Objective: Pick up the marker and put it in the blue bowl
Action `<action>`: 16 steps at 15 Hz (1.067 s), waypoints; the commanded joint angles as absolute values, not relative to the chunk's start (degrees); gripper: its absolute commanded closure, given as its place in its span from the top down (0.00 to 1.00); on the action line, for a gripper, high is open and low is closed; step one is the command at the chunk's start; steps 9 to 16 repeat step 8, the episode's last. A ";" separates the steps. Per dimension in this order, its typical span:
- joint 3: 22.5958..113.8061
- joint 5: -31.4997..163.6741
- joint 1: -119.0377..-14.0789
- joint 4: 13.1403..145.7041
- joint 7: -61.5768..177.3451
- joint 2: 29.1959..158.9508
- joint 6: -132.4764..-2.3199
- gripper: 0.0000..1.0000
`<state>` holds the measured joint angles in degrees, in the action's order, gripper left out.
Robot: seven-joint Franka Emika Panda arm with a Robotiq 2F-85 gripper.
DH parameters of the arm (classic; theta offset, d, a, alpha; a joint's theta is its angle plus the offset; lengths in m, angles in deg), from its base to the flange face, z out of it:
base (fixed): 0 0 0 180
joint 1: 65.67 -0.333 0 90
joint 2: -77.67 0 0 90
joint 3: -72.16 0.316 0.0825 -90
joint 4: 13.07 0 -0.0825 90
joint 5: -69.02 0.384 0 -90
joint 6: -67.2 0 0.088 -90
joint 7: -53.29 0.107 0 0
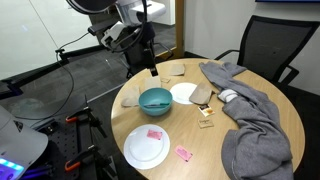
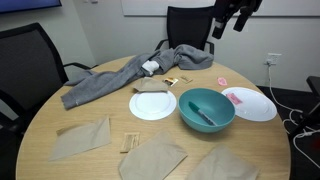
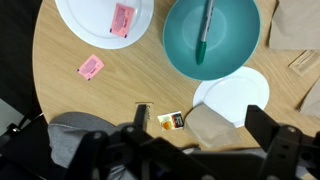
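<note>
The teal-blue bowl (image 1: 155, 100) stands on the round wooden table, seen in both exterior views (image 2: 207, 108) and in the wrist view (image 3: 230, 50). The green marker (image 3: 205, 30) lies inside it, leaning on the inner wall; it also shows in an exterior view (image 2: 203, 112). My gripper (image 1: 150, 62) hangs high above the table, apart from the bowl, in both exterior views (image 2: 228, 22). In the wrist view its two dark fingers (image 3: 200, 122) are spread wide with nothing between them.
A white plate (image 3: 80, 15) with a pink piece sits beside the bowl, and another pink piece (image 3: 91, 67) lies on the table. A second white plate (image 3: 240, 95), brown napkins (image 2: 80, 138), small packets (image 3: 172, 120), a grey cloth (image 1: 255, 120) and office chairs (image 2: 190, 25) are around.
</note>
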<state>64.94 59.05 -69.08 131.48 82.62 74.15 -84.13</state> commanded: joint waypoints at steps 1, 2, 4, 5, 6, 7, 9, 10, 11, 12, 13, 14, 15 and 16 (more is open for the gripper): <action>67.55 61.58 -66.18 131.69 77.59 70.87 -80.85 1.00; 67.83 61.84 -65.81 131.89 76.81 70.30 -80.57 1.00; 68.78 60.59 -64.95 131.45 78.98 72.29 -82.68 1.00; 69.01 60.56 -64.72 131.49 79.00 72.34 -82.68 1.00; 69.10 60.54 -64.67 131.51 79.01 72.45 -82.69 1.00; 69.14 60.53 -64.67 131.51 79.02 72.56 -82.70 1.00; 69.15 60.52 -64.66 131.51 79.03 72.61 -82.70 1.00; 69.15 60.52 -64.66 131.51 79.03 72.61 -82.70 1.00; 69.15 60.52 -64.66 131.51 79.03 72.61 -82.70 1.00; 69.15 60.52 -64.66 131.51 79.03 72.61 -82.70 1.00; 69.15 60.52 -64.66 131.51 79.03 72.61 -82.70 1.00; 69.15 60.52 -64.66 131.51 79.03 72.61 -82.70 1.00; 69.15 60.52 -64.66 131.51 79.03 72.61 -82.70 1.00; 69.15 60.52 -64.66 131.51 79.03 72.61 -82.70 1.00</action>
